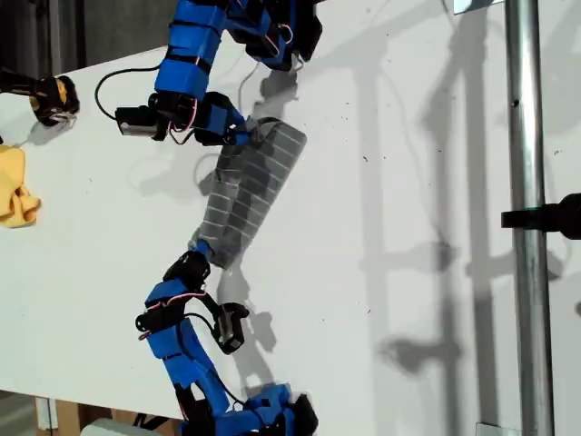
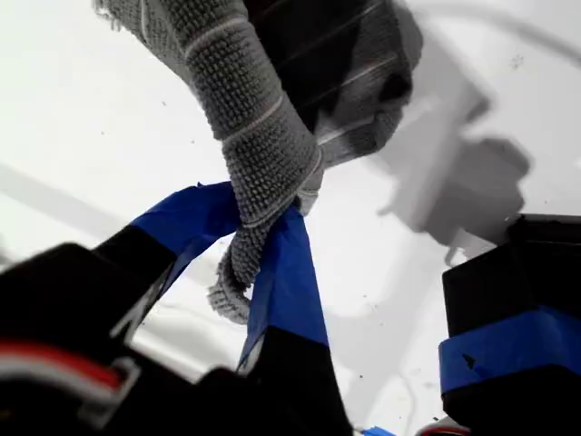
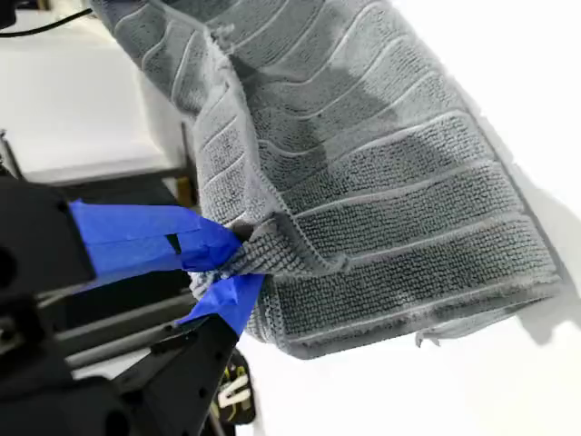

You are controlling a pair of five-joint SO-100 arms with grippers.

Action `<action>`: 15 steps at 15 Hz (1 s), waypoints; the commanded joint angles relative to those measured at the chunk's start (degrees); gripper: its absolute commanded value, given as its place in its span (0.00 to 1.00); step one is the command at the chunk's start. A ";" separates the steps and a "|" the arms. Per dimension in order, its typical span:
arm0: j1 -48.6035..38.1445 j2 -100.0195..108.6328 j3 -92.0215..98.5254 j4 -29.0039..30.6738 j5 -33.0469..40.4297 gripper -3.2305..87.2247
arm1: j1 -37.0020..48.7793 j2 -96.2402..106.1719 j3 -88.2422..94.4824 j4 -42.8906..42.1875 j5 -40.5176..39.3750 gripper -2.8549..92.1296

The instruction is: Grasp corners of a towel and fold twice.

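Pincers both pressed onto cloth: my first pincer [image 2: 259, 241] pinches a bunched, rope-like bit of the towel [image 1: 254, 186], and my second pincer [image 3: 222, 268] pinches the towel's edge where the fabric is doubled over. Towel is strung on a slant between the two arms over the white counter [image 1: 408, 182], mid exterior view, with its shadow alongside. Yellow cloth [image 1: 16, 186] lies well apart at the exterior view's left edge.

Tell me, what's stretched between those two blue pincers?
The grey striped towel hangs between them, each pincer clamped on a corner. The exterior view shows the whole span; nothing else lies between.
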 commanded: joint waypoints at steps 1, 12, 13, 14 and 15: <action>-1.85 0.35 -3.69 -2.46 0.88 0.00 | 4.04 4.57 -0.35 0.35 -3.52 0.03; -3.78 -2.99 -3.16 -2.81 2.11 0.00 | 6.42 12.57 11.87 -7.29 -11.43 0.03; -3.87 -3.60 -2.64 -1.14 1.85 0.00 | 4.39 12.30 13.71 -8.53 -9.76 0.03; -3.87 -4.39 -2.11 0.62 1.32 0.00 | 2.55 12.04 15.64 -9.67 -8.09 0.03; -3.96 -5.71 -2.55 3.08 0.26 0.00 | 0.79 11.95 17.31 -10.63 -6.42 0.03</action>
